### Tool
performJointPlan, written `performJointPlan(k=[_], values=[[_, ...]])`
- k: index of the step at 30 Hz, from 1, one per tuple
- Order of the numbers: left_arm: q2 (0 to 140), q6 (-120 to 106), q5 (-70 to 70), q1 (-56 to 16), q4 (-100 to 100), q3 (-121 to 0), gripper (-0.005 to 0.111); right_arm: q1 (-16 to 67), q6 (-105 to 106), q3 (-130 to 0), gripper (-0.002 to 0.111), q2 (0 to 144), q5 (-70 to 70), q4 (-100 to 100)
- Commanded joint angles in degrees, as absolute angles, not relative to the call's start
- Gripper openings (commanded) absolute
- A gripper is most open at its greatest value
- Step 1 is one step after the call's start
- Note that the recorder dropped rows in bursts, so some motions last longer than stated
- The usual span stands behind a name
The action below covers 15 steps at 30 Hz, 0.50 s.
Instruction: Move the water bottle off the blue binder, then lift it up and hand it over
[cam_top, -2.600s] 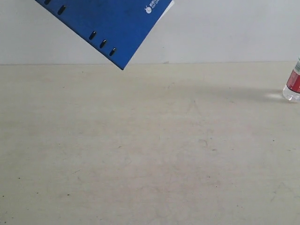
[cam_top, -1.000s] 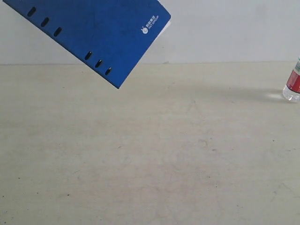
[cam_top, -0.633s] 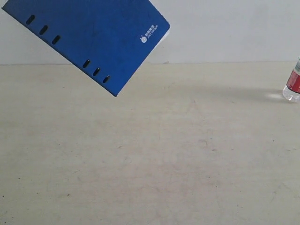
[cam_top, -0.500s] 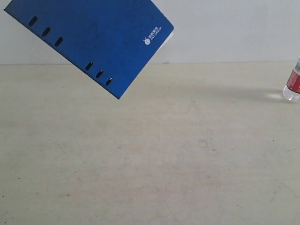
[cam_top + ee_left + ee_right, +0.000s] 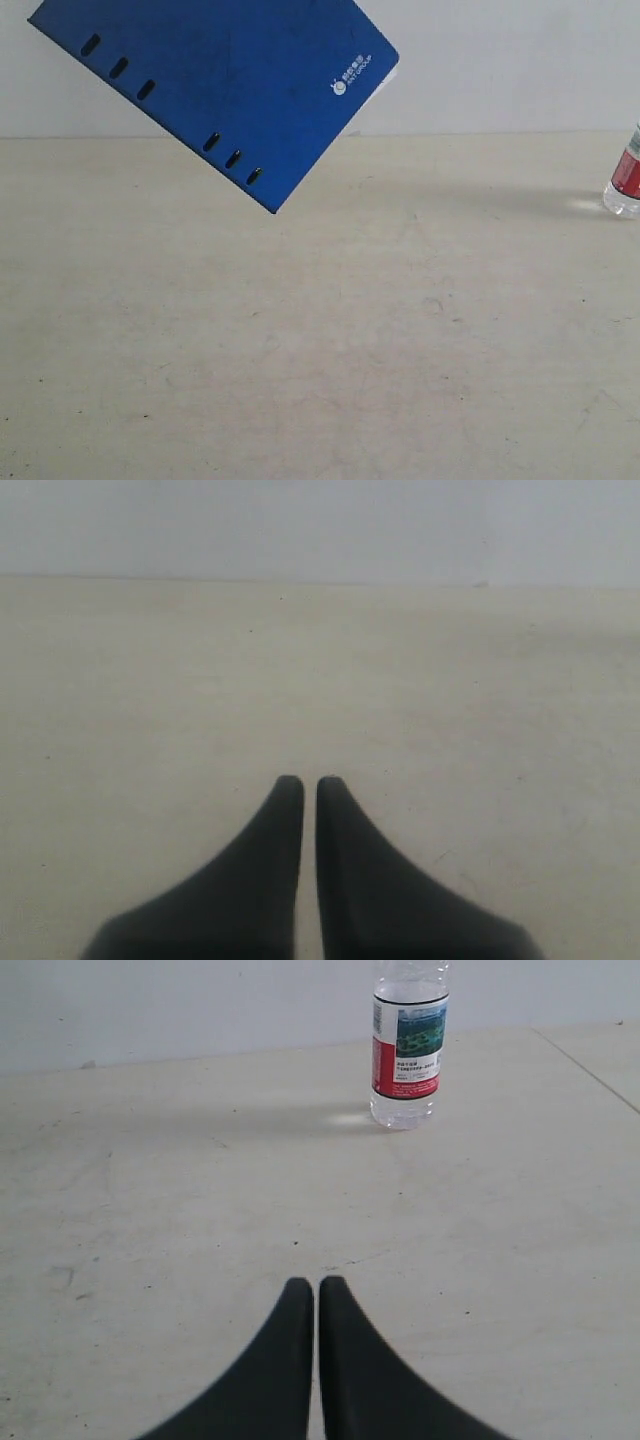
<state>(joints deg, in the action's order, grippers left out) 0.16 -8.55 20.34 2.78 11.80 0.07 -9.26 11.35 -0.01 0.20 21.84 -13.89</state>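
Note:
The blue binder (image 5: 225, 85) hangs tilted above the table at the upper left of the exterior view, slots along its lower-left edge; what holds it is out of frame. The water bottle (image 5: 409, 1045) stands upright on the table, its cap cut off by the frame, and only its lower part (image 5: 625, 182) shows at the exterior view's right edge. My right gripper (image 5: 316, 1285) is shut and empty, well short of the bottle. My left gripper (image 5: 302, 782) is shut and empty over bare table. Neither gripper appears in the exterior view.
A pale, scuffed table (image 5: 330, 330) fills the views, with a plain light wall (image 5: 500, 60) behind it. A seam or edge of the table (image 5: 590, 1065) runs past the bottle in the right wrist view.
The binder has come down and shifted to the right in the exterior view. The bottle has stayed in place.

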Motion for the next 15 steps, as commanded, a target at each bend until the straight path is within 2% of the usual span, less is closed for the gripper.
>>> performJointPlan(k=[1,15], values=[[0.00,-7.99,20.67,2.74,12.25,0.00,0.005,-9.43,11.42,0.00,0.000,0.00,21.43,-13.63],[0.00,-7.99,16.71,2.74,12.25,0.00,0.005,-9.43,11.42,0.00,0.000,0.00,21.43,-13.63]])
